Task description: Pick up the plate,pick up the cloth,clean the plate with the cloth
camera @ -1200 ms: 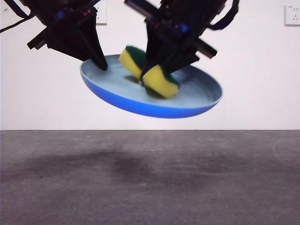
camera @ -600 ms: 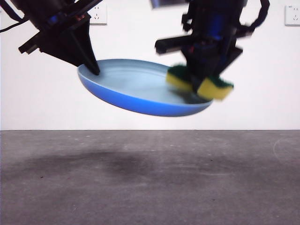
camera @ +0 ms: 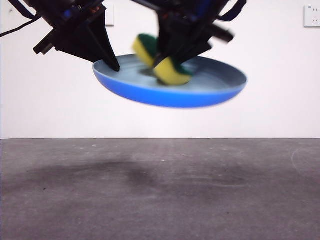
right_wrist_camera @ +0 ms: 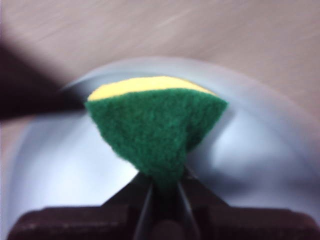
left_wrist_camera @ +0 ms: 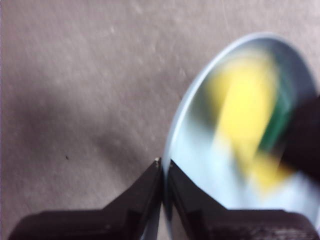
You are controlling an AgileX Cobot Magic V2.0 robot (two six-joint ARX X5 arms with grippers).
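The grey counter (camera: 160, 190) lies bare in the foreground, a dim shadow on it. Above it the light-blue plate (camera: 170, 92) hangs in the air, tilted slightly. The left pincer (camera: 114, 65) is clamped on the plate's rim at one edge. The right pincer (camera: 167, 59) is clamped on the cloth (camera: 167, 72), a folded yellow and green sponge, pressing it onto the plate's inner face near the middle. Behind stands a white wall (camera: 280, 75) with a socket (camera: 311, 16).
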